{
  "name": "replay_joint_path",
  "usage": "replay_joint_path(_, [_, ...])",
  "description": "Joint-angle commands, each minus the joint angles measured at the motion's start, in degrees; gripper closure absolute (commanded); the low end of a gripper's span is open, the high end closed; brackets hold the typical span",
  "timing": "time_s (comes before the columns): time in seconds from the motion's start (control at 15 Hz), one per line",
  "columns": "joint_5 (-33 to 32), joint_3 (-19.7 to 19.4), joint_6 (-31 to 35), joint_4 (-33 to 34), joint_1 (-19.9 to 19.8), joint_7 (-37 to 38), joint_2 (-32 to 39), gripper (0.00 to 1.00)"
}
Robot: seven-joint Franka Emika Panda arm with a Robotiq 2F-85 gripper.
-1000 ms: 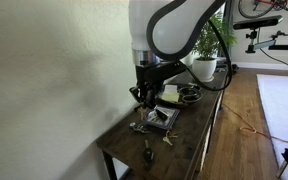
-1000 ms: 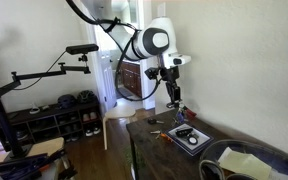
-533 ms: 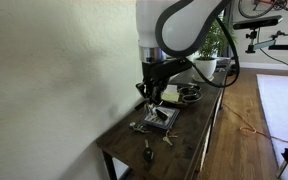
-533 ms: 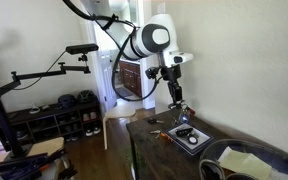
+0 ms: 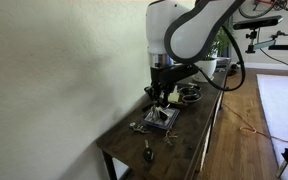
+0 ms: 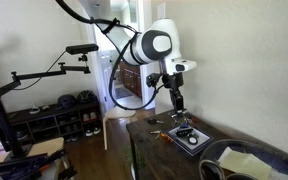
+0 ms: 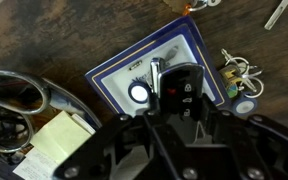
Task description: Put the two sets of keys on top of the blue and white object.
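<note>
Here, the wooden table [image 7: 34,35] is shown with the gripper [image 5: 159,98] held above the blue and white object [image 7: 134,65]. A black key fob [image 7: 182,95] is held in the gripper, and a second key set [image 7: 239,78] is seen just right of it in the wrist view.

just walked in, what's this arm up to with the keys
The robot arm's pincer hangs right above the blue and white pad on the wooden table. A black car key set is gripped at its fingertips. The second set of keys lies on the table beside the pad.
</note>
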Motion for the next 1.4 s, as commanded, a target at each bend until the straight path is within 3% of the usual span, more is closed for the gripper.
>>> replay_joint_path(0.0, [0.56, 0.28, 2.25, -2.73, -0.91, 0.34, -0.89, 0.84])
replay_joint_path(0.53, [4.65, 0.92, 3.06, -0.59, -2.47, -3.34, 4.0, 0.84])
replay_joint_path(1.33, [8.87, 0.67, 1.09, 7.95, -2.85, -9.73, 11.0, 0.84])
